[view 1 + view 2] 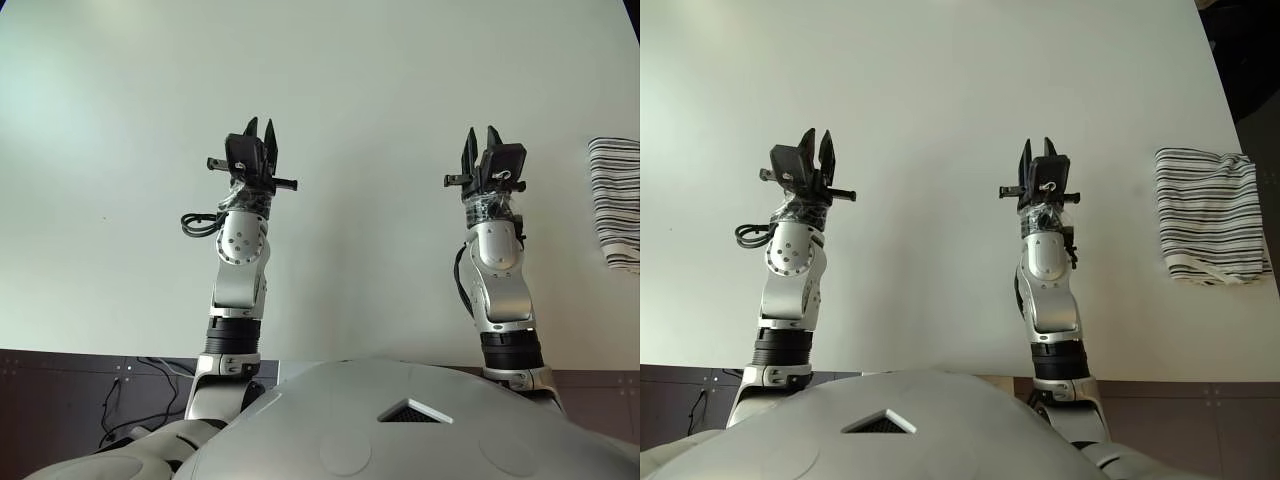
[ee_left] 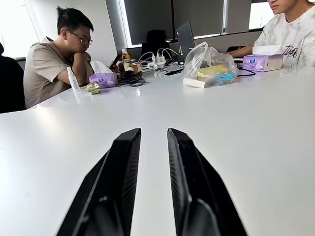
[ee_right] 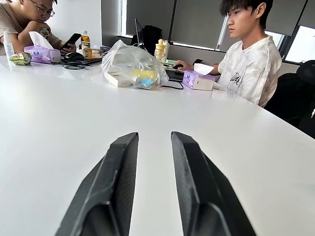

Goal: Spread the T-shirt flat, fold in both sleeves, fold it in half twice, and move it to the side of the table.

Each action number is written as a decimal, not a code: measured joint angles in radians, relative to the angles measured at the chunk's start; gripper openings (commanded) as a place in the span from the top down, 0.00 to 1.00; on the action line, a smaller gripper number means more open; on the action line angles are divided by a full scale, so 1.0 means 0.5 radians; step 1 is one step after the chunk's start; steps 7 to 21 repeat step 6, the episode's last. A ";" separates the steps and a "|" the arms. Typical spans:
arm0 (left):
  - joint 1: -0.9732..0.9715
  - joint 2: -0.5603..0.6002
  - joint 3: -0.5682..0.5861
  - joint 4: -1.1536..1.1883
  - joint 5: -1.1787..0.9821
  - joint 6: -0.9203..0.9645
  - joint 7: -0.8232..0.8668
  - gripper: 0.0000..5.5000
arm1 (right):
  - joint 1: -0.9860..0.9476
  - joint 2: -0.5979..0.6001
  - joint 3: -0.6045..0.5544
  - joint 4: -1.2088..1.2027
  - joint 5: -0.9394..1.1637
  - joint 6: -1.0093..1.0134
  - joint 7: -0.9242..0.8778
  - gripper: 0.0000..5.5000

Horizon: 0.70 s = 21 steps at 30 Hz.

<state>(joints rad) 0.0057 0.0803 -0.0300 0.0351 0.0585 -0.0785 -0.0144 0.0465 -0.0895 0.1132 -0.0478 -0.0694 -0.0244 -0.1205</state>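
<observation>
While L gripper (image 1: 260,126) & R gripper (image 1: 481,134) gape empty, B&W-striped T-shirt (image 1: 1210,215) lies folded far rt.

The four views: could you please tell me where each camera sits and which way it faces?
Left eye view: on the head, facing forward and down over the table; left gripper and right gripper show.
Right eye view: beside it, same scene; folded T-shirt at right.
Left wrist view: looks past its open fingers along the table to a plastic bag.
Right wrist view: likewise; shares that bag.
</observation>
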 measured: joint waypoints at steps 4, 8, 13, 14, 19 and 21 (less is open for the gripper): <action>-0.042 -0.015 0.020 0.056 0.012 -0.019 0.055 0.82 | -0.088 0.004 -0.042 0.114 -0.013 -0.023 0.002 0.78; -0.071 -0.029 0.021 0.094 0.019 -0.023 0.084 0.82 | -0.143 0.004 -0.051 0.181 -0.013 -0.039 0.017 0.78; -0.071 -0.029 0.021 0.094 0.019 -0.023 0.084 0.82 | -0.143 0.004 -0.051 0.181 -0.013 -0.039 0.017 0.78; -0.071 -0.029 0.021 0.094 0.019 -0.023 0.084 0.82 | -0.143 0.004 -0.051 0.181 -0.013 -0.039 0.017 0.78; -0.071 -0.029 0.021 0.094 0.019 -0.023 0.084 0.82 | -0.143 0.004 -0.051 0.181 -0.013 -0.039 0.017 0.78; -0.071 -0.029 0.021 0.094 0.019 -0.023 0.084 0.82 | -0.143 0.004 -0.051 0.181 -0.013 -0.039 0.017 0.78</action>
